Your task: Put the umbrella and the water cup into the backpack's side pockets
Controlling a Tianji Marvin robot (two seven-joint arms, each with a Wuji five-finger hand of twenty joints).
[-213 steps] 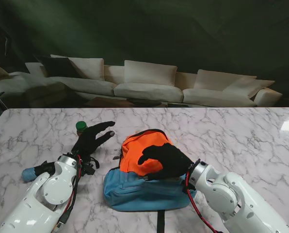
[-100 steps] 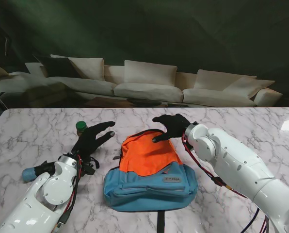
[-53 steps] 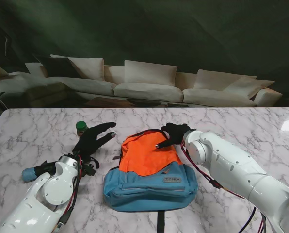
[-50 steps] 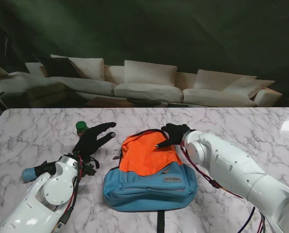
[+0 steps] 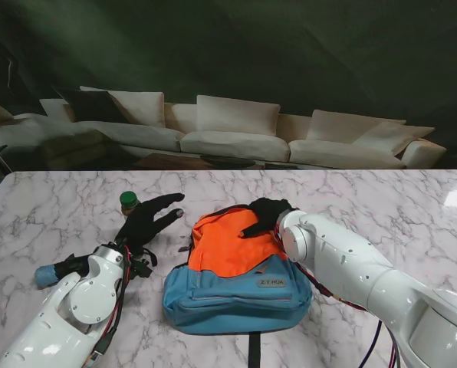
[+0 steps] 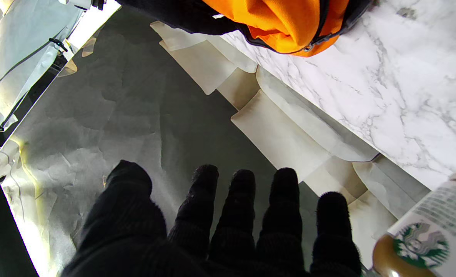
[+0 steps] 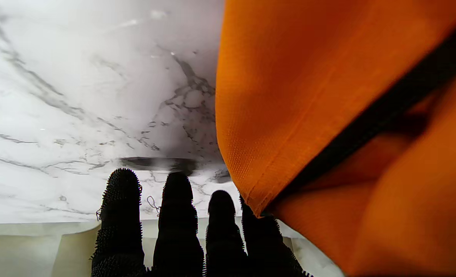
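The orange and blue backpack [image 5: 228, 270] lies flat in the middle of the table. My right hand [image 5: 263, 214] rests at its far top edge with fingers [image 7: 177, 215] stretched out straight, and the orange fabric [image 7: 320, 115] presses against them. My left hand [image 5: 148, 219] hovers open to the left of the backpack, fingers [image 6: 243, 215] spread. The water cup, a green-capped bottle [image 5: 128, 201] with a Starbucks label [image 6: 424, 238], stands just beyond that hand. A blue umbrella end [image 5: 46, 274] pokes out from behind my left forearm. The side pockets do not show.
A black strap [image 5: 253, 349] trails from the backpack toward me. The marble table [image 5: 382, 207] spreads to the right of the backpack. Beyond its far edge stands a white sofa [image 5: 228, 130].
My right hand left the backpack's front, swung to its far top edge and slid a little to the left. The left hand, bottle and umbrella have not moved.
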